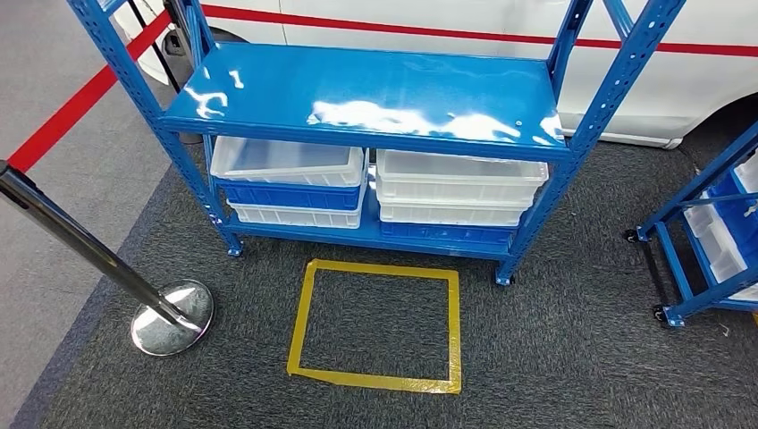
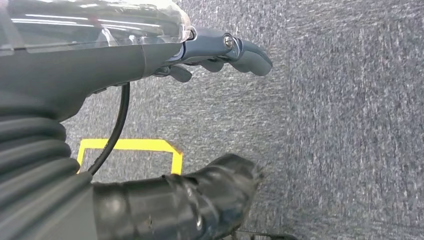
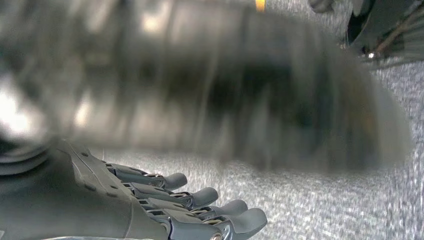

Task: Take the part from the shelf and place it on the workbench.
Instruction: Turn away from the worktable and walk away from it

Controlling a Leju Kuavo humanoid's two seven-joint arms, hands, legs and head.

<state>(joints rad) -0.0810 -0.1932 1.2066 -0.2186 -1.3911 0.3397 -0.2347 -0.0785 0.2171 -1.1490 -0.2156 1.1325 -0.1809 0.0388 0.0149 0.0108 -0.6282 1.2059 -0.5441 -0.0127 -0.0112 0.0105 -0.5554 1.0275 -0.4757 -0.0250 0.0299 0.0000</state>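
From the head view we face the blue shelf point(image 1: 366, 98). Its top board is bare and glossy, and we cannot make out the part there. Stacked white and blue bins point(image 1: 290, 183) sit on the lower board at about 12 o'clock, just beyond the yellow tape square point(image 1: 375, 326) on the carpet; the part may lie inside one, hidden from us.

We judge it a rigid, fairly light workshop piece, best held across its sides.

The wrist views add our hands, hanging over the carpet. The left hand point(image 2: 220, 55) holds nothing, fingers loosely apart. The right hand point(image 3: 190, 210) is empty too, fingers extended and spread.
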